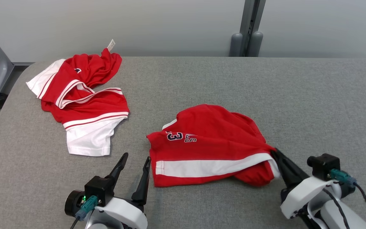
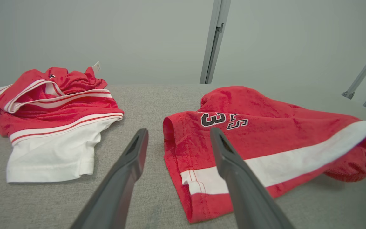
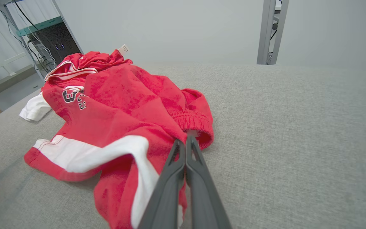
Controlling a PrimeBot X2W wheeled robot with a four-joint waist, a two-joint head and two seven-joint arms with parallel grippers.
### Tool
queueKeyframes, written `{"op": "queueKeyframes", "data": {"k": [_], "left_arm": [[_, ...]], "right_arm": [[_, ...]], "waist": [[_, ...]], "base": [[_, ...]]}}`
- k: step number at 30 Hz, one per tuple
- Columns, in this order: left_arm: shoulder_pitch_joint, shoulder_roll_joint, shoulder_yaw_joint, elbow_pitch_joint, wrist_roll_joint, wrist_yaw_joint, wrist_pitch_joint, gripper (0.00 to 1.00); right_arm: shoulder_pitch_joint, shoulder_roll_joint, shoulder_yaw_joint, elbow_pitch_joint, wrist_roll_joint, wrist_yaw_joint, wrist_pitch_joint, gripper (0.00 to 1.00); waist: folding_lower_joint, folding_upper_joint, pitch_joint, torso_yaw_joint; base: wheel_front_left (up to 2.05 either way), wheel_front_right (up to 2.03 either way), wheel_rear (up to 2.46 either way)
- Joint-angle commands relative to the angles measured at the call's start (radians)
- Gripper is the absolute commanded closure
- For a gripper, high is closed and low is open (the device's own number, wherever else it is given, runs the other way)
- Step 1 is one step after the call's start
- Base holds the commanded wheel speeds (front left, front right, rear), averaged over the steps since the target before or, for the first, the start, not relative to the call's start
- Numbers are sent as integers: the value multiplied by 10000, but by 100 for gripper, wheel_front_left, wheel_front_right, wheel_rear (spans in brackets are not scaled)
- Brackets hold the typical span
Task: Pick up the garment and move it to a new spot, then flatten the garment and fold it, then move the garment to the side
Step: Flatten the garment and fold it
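Head view: red shorts (image 1: 208, 143) lie mid-table (image 1: 297, 95), at 4 o'clock from a second crumpled garment (image 1: 81, 98). A clean lift likely needs both ends held and raised together.

Left wrist view: the left gripper (image 2: 179, 131), spread wide and empty, points low at the hem corner.

Right wrist view: the right gripper (image 3: 184, 141), reaching in low, is pinched tight on the elastic waistband.

other red-white garment (image 1: 81, 105): crumpled, far left | grey post (image 1: 249, 28): behind table (image 1: 265, 82)
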Motion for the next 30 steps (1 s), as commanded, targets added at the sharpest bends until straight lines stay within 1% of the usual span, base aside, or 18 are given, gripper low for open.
{"op": "queueKeyframes", "data": {"k": [1, 7, 11, 16, 22, 23, 25, 26, 27, 28, 30], "left_arm": [[75, 28, 9, 13, -2, -24, -22, 0], [-32, -142, -139, 63, 13, -111, -22, 0], [-121, -230, -225, 104, -19, -216, -22, 0], [-184, -287, -375, 196, -80, -311, -23, 0], [-281, -338, -516, 301, -102, -335, -23, 0], [-301, -345, -524, 317, -99, -335, -23, 0], [-324, -352, -540, 338, -93, -332, -23, 0], [-331, -358, -546, 341, -99, -329, -23, 0], [-337, -361, -552, 338, -108, -333, -23, 0], [-339, -365, -553, 328, -115, -335, -23, 0], [-330, -370, -538, 267, -131, -352, -23, 0]], "right_arm": [[-136, -118, -94, -57, -143, 2, 6, 100], [-616, -716, -897, -256, -1684, 2, 396, 100], [-826, -902, -1348, -308, -2619, 2, 534, 100], [-707, -675, -1569, -249, -3526, 2, 547, 100], [-376, -306, -1849, -56, -4617, 2, 194, 100], [-330, -222, -1923, -41, -4735, 2, 135, 94], [-179, -32, -2045, -37, -4934, 2, 28, 67], [-103, 64, -2104, -63, -4981, 2, -42, 56], [-34, 152, -2170, -116, -5013, 2, -71, 26], [47, 234, -2235, -172, -5051, 2, -115, 0], [228, 366, -2377, -347, -5113, 2, -158, 0]], "waist": [[0, 0, 13, -27], [0, 0, 140, -75], [0, 0, 253, -31], [0, 0, 352, 35], [0, 0, 461, 0], [0, 0, 471, -19], [0, 0, 483, -63], [0, 0, 485, -87], [0, 0, 484, -110], [0, 0, 483, -135], [0, 0, 471, -183]], "base": [[0, 0, 0], [0, 0, 0], [0, 0, 0], [0, 0, 0], [0, 0, 0], [0, 0, 0], [0, 0, 0], [0, 0, 0], [0, 0, 0], [0, 0, 0], [0, 0, 0]]}}
